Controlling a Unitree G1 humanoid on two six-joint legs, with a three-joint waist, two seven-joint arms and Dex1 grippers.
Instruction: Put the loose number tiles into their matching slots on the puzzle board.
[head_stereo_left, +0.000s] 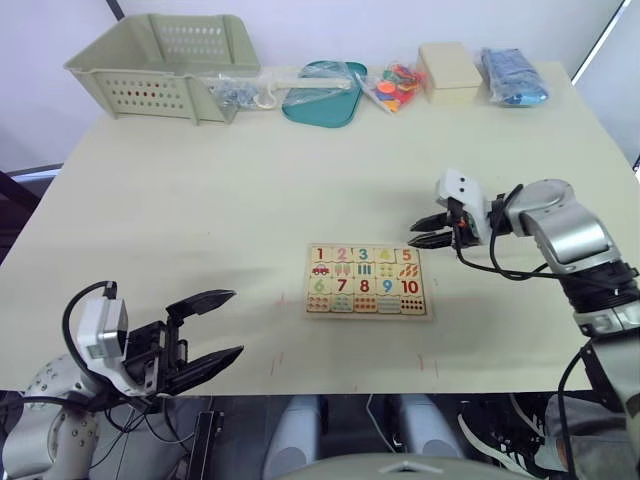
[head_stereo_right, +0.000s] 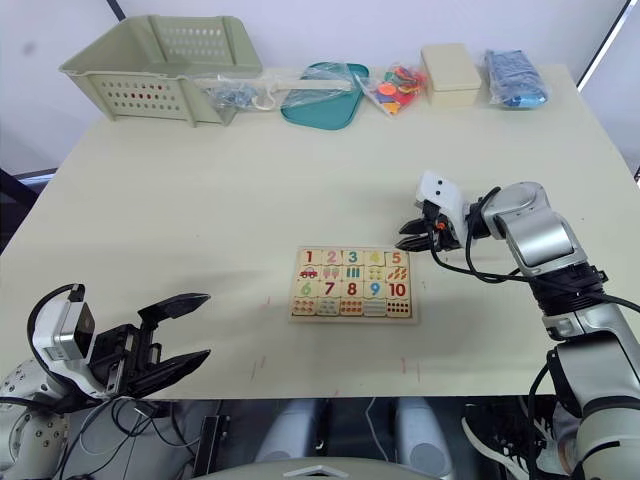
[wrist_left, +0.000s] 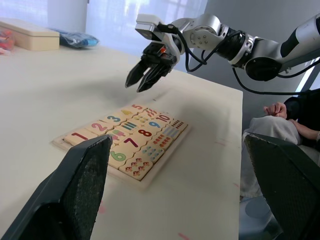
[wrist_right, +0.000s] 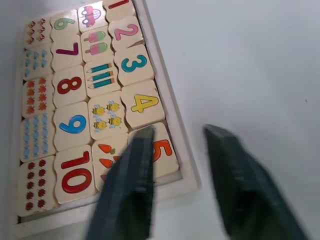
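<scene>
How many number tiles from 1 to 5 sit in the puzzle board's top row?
5: tile 1, tile 2, tile 3, tile 4 and tile 5, all seated along the puzzle board far edge.

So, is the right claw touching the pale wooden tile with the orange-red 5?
Apart. In the left wrist view the right claw, fingers closing, hangs in the air above the far end of the light-wood puzzle board, with bare table visible beneath its tips; the 5 tile sits seated.

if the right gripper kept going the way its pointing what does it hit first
Probably the 5 tile at the far right corner of the puzzle board; the right gripper, closing, points down at that corner, though its height is unclear.
</scene>
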